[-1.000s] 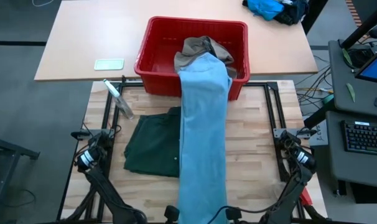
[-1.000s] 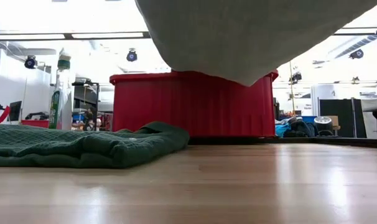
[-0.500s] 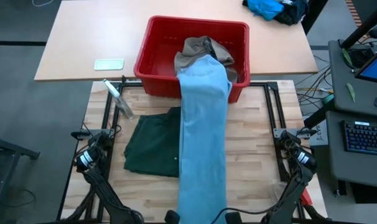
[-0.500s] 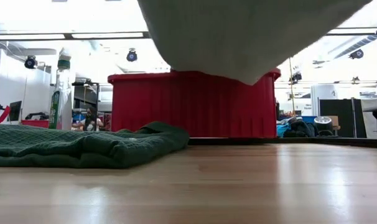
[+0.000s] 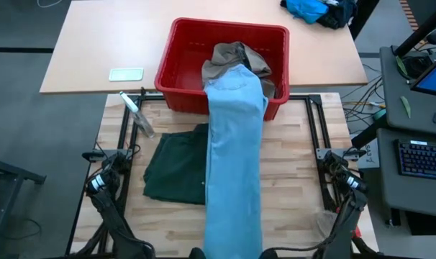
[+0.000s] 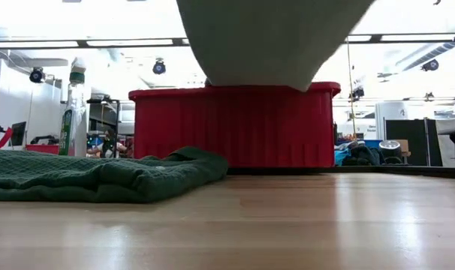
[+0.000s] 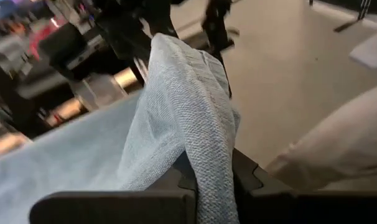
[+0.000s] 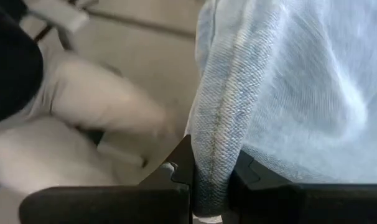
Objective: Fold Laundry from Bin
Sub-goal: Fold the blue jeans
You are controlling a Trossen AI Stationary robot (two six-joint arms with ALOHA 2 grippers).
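Note:
Long light blue denim trousers (image 5: 234,165) stretch from the red bin (image 5: 176,57) toward the table's near edge, their far end draped over the bin's front rim. A khaki piece (image 5: 229,56) lies in the bin beside them. Dark green shorts (image 5: 176,169) lie flat on the table, partly under the trousers. My left gripper (image 7: 214,180) and right gripper (image 8: 210,186) are both shut on the trousers' near end, past the near edge of the high view, out of its sight. In the low view the trousers (image 6: 272,37) hang clear of the table. My left gripper pinches a bunched fold of denim (image 7: 207,155) at the trousers' near end between its two fingers. The cloth stands up in a ridge past the fingers and runs off toward the bin. That end is lifted clear of the table. My right gripper pinches a seamed edge of the denim (image 8: 214,149) at the trousers' near end between its two fingers, the seam running along the fingers. The cloth spreads away beyond them, lifted clear of the table.
A clear bottle (image 5: 137,115) stands at the table's far left, near the bin. A flat white thing (image 5: 126,74) lies on the far table, and a blue and black cloth heap (image 5: 311,8) at its far right corner. A keyboard (image 5: 423,158) sits off right.
Both grippers have gone up with the trousers' near end. The span of denim has risen above the table and drawn narrower, while its far end stays draped over the bin's rim.

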